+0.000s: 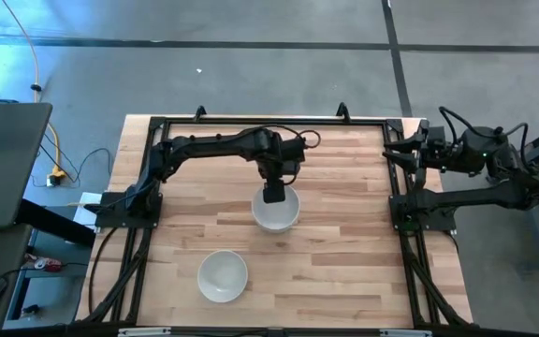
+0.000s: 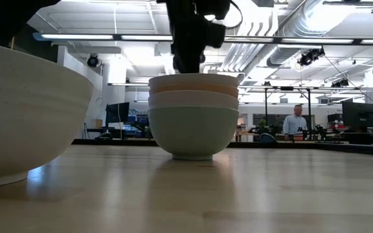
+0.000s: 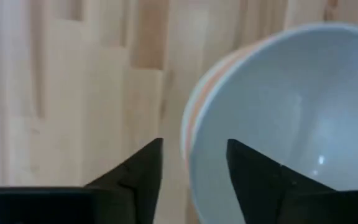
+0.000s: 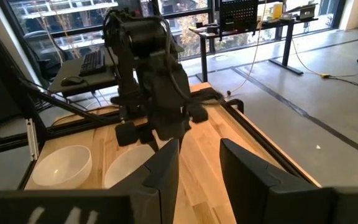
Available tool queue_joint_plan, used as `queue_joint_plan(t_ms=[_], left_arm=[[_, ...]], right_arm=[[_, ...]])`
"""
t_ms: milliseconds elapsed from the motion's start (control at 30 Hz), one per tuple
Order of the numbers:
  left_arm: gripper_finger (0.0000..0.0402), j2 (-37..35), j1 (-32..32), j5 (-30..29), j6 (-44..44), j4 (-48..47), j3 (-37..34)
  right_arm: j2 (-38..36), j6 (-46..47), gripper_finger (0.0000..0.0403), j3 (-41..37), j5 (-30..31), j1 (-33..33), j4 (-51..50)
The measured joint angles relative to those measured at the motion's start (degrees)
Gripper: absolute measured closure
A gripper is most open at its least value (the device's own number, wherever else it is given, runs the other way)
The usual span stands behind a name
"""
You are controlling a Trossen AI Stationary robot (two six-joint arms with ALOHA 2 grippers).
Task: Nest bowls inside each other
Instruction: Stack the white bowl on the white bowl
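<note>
A stack of nested bowls [image 1: 276, 212] stands at the table's middle. In the low view it shows a mint green bowl [image 2: 193, 133] at the bottom, a white one and a salmon-orange one [image 2: 193, 87] above it. A white bowl [image 3: 291, 112] sits on top. My left gripper [image 3: 194, 146] hangs open over the top bowl's far rim, pointing down, with one finger outside the rim and one inside, apart from it. Another white bowl [image 1: 223, 276] rests alone on its base near the table's front edge. My right gripper [image 4: 197, 162] waits open at the far right edge.
A black frame [image 1: 251, 122] runs around the wooden table top. The lone white bowl [image 2: 24, 110] looms large at the low view's left. Bare wood lies to the right of the stack. A person [image 2: 295, 123] stands far off in the room behind.
</note>
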Motion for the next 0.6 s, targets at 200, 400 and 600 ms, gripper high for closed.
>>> queue_joint_plan(t_ms=[200, 400, 600], left_arm=[[0.0195, -2.2, 0.5, -2.9, 2.0, -0.4, 3.5], [0.0190, -6.5, 0.5, -2.8, 6.1, -6.1, 7.5], [0.0190, -14.1, -0.2, -0.7, 6.0, -7.0, 7.6]], right_arm=[[0.0, 0.0, 0.0292, 0.0, 0.0, 0.0, -0.4], [0.0, 0.0, 0.0292, 0.0, 0.0, 0.0, -0.8], [0.0, 0.0, 0.0292, 0.0, 0.0, 0.0, -1.7]])
